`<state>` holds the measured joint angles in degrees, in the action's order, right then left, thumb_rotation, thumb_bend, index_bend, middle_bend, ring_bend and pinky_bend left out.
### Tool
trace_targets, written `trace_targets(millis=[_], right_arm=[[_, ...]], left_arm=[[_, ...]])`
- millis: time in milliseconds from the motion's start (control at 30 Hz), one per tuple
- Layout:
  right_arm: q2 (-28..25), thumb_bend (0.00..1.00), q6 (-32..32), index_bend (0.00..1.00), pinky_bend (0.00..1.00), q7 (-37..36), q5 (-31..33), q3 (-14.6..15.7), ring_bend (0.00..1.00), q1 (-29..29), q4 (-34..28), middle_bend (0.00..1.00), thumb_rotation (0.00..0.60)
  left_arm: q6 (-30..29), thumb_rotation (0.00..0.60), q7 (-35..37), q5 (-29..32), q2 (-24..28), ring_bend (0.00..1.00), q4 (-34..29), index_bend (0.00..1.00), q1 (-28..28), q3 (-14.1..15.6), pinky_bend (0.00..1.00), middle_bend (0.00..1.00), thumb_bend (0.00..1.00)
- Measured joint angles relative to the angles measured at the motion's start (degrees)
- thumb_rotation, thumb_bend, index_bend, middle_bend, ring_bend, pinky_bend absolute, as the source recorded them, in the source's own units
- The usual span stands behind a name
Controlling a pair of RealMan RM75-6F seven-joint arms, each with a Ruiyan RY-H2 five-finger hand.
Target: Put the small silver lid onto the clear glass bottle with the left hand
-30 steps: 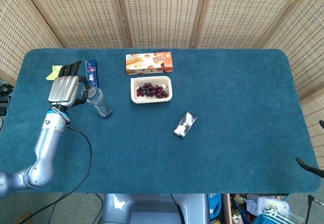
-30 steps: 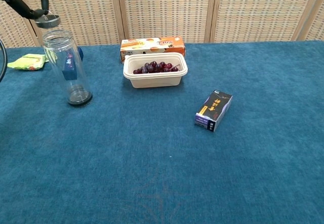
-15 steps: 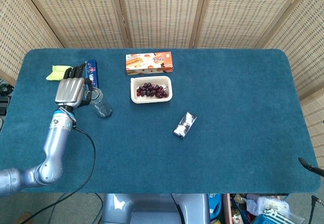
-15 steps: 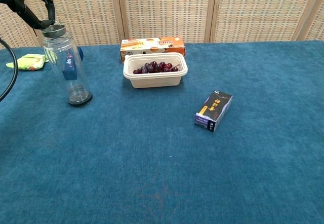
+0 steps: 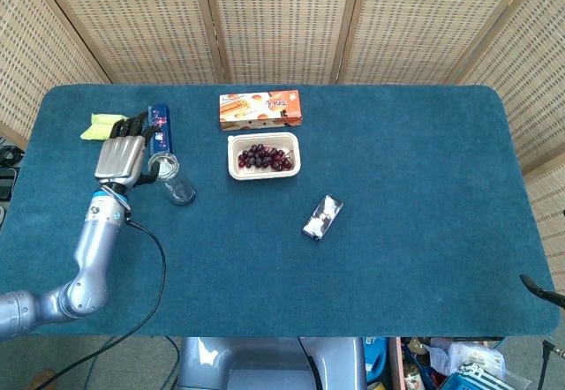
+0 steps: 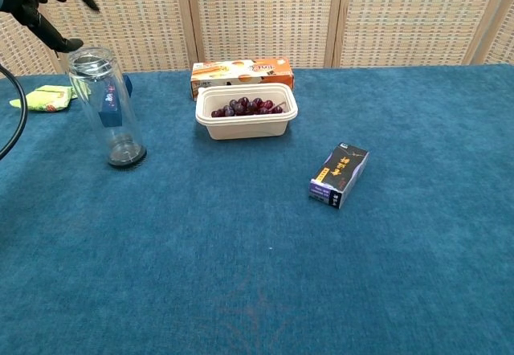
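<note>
The clear glass bottle (image 6: 108, 106) stands upright on the blue table at the left, also seen from above (image 5: 177, 183). The small silver lid (image 6: 91, 53) lies on the bottle's mouth (image 5: 161, 161). My left hand (image 6: 44, 2) hovers at the bottle's upper left with its dark fingers spread and nothing in them. One fingertip (image 6: 71, 44) is close to the lid's left edge, and I cannot tell whether it touches. From the head view the left hand (image 5: 122, 153) sits just left of the bottle. The right hand shows only at the head view's lower right edge.
A white tray of dark grapes (image 6: 245, 112) and an orange box (image 6: 241, 72) lie right of the bottle. A blue box (image 5: 160, 125) and a yellow packet (image 6: 44, 98) sit behind it. A small dark box (image 6: 339, 175) lies mid-table. A thin dark fingertip of the right hand pokes in at the lower right.
The left hand brought the lid down onto the bottle's mouth, then let go. Its fingers have spread and lifted off the lid.
</note>
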<state>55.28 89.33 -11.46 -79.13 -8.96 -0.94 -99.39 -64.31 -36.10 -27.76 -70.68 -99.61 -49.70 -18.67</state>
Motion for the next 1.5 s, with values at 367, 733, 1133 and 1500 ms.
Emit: trace_targets(millis=[367, 733, 1133, 1500], right_arm=[[0.0, 0.00, 0.0, 0.05, 0.00, 0.2, -0.3, 0.1, 0.00, 0.0, -0.1, 0.00, 0.600], [0.4, 0.00, -0.1, 0.05, 0.00, 1.6, -0.9, 0.4, 0.00, 0.2, -0.5, 0.00, 0.600], [1.1, 0.00, -0.4, 0.05, 0.00, 3.0, -0.4, 0.4, 0.00, 0.5, -0.5, 0.00, 0.600], [1.0, 0.00, -0.5, 0.05, 0.00, 2.5, -0.4, 0.4, 0.00, 0.5, -0.4, 0.00, 0.600]], left_arm=[[-1.1, 0.600, 5.5, -7.0, 4.1, 0.00, -2.9, 0.00, 3.8, 1.3, 0.00, 0.00, 0.38], [0.6, 0.600, 12.4, -19.8, 10.4, 0.00, -5.9, 0.14, 10.1, 6.8, 0.00, 0.00, 0.74], [3.9, 0.600, 12.2, -24.2, 9.0, 0.00, -4.3, 0.14, 10.3, 9.7, 0.00, 0.00, 0.77], [4.9, 0.600, 10.0, -20.1, 6.3, 0.00, -2.6, 0.19, 8.4, 9.1, 0.00, 0.00, 0.77]])
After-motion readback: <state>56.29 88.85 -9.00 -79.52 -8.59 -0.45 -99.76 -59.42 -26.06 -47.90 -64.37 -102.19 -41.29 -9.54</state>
